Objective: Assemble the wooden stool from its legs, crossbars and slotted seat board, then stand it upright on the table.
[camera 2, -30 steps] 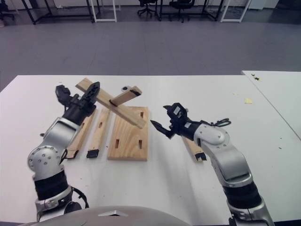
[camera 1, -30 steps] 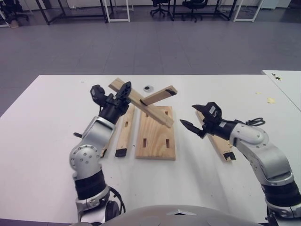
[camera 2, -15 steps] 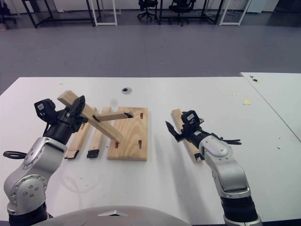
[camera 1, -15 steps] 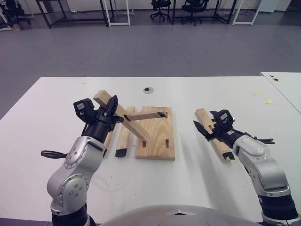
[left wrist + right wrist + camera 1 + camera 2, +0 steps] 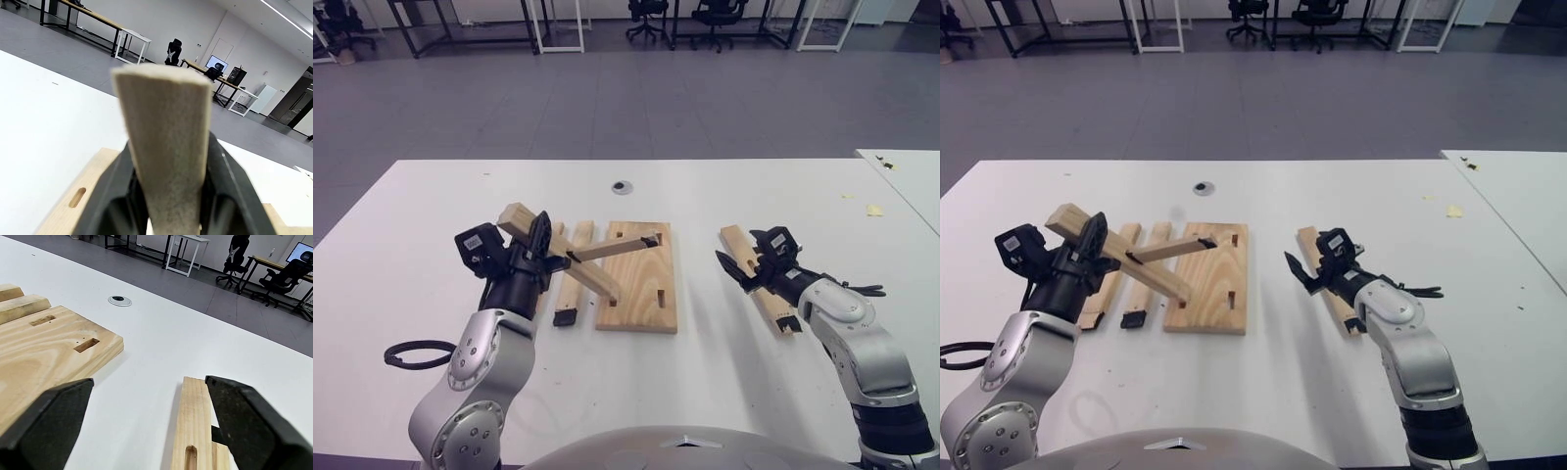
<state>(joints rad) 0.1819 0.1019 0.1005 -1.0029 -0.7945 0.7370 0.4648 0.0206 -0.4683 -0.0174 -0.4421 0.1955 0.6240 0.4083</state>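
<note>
My left gripper (image 5: 536, 253) is shut on a wooden leg (image 5: 563, 257), which slants above the table with its low end over the slotted seat board (image 5: 641, 289). A crossbar (image 5: 615, 247) sticks out of that leg over the board. In the left wrist view the leg's end (image 5: 164, 147) sits between the fingers (image 5: 113, 205). Two more legs (image 5: 573, 284) lie flat to the left of the board. My right gripper (image 5: 745, 266) stands open beside the far end of another leg (image 5: 766, 299) on the table, which also lies between the fingers (image 5: 46, 431) as leg (image 5: 194, 421).
A round cable grommet (image 5: 623, 186) sits in the white table behind the board. A black cable loop (image 5: 411, 353) hangs from my left arm. A second table's corner (image 5: 906, 171) is at the right. Office chairs and desks stand far behind.
The left arm has drawn back to the robot's left and down with the leg and crossbar. The right gripper went right to the loose leg and has held still since.
</note>
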